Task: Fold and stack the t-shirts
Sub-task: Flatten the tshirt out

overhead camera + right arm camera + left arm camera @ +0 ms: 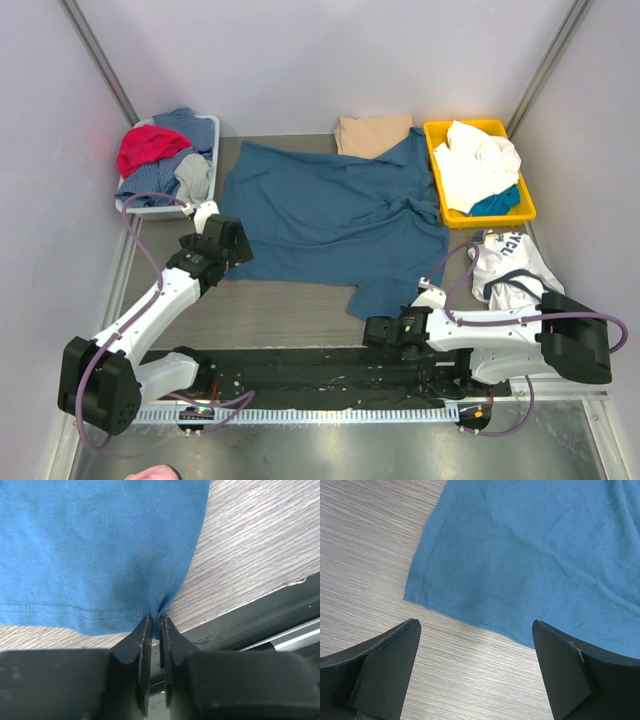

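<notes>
Spread across the middle of the wood-grain table, a large teal-blue t-shirt, mostly flat but rumpled and bunched toward its right side, with one flap reaching down toward the near edge; not folded yet

Low at that near flap, the right gripper, pinched nearly closed on the shirt's hem corner. Seen from the right wrist: fingers almost together, a tuck of the cloth drawn in between them, the stitched hem line just above, and a black strip along the table's near edge just beside

At the shirt's left edge, the left gripper, spread wide and holding nothing. Seen from the left wrist: the left dark fingertip over bare wood, the right one over the shirt's edge, the shirt's hemmed corner just ahead of them, not touching either one

At the far edge, a tan-beige t-shirt, folded, meeting the upper part of the teal one. Just right of it, a yellow bin with white garments and a scrap of teal cloth inside. At far left, a pale bin heaped with red, blue and grey clothes. On the table to the right of the spread shirt, near the right arm, a white garment with dark print, crumpled
</notes>
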Robot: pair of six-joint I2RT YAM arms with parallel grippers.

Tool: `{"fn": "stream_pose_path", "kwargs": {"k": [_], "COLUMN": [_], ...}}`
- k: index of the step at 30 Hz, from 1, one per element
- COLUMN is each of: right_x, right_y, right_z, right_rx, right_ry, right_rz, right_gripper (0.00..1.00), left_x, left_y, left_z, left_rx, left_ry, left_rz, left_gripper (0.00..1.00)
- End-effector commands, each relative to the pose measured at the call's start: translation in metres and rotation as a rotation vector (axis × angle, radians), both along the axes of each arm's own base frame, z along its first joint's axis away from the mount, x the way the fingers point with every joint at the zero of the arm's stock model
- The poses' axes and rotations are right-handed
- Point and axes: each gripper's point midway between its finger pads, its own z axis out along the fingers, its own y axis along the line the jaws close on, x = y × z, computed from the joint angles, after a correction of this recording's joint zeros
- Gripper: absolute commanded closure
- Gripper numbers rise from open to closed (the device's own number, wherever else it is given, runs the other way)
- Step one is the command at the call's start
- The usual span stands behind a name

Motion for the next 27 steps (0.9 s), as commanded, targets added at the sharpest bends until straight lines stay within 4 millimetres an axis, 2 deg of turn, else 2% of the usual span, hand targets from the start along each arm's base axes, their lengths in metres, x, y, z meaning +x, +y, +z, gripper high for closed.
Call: {"fn": "stream_pose_path", "kwargs": {"k": [1,6,12,15,17,18,19,20,23,27], "right_x": [0.002,0.002,0.005,0.01,0.013,0.014,0.015,0.016,0.018,0.02], "right_y": [-0.004,-0.004,-0.001,0.003,0.006,0.007,0.008,0.009,0.011,0.011], "right_z": [-0.002,-0.001,0.003,0.01,0.015,0.017,0.019,0.02,0.024,0.025], "right_rx": [-0.024,-0.028,-0.03,-0.033,-0.03,-0.031,-0.039,-0.041,-0.047,-0.049], "right_ry": [-0.013,-0.015,-0.029,-0.048,-0.063,-0.066,-0.072,-0.074,-0.083,-0.088], "right_rz": [0.0,0.0,0.027,0.058,0.072,0.079,0.095,0.102,0.12,0.122], "right_gripper": [0.87,0.99,0.99,0.99,0.99,0.99,0.99,0.99,0.99,0.99], "left_x": [0.003,0.002,0.01,0.016,0.021,0.027,0.03,0.032,0.038,0.037], "left_y": [0.003,0.005,0.009,0.022,0.038,0.036,0.046,0.047,0.051,0.053], "left_z": [0.008,0.007,0.003,-0.014,-0.026,-0.03,-0.033,-0.039,-0.04,-0.049], "left_rx": [0.003,0.014,0.039,0.036,0.014,-0.042,-0.062,-0.07,-0.06,-0.049], "left_ry": [-0.032,-0.031,-0.024,0.043,0.079,0.073,0.072,0.084,0.081,0.095], "left_rz": [0.024,0.031,0.053,0.113,0.18,0.19,0.226,0.239,0.262,0.278], "left_gripper": [0.0,0.0,0.0,0.0,0.0,0.02,0.03,0.04,0.07,0.11]}}
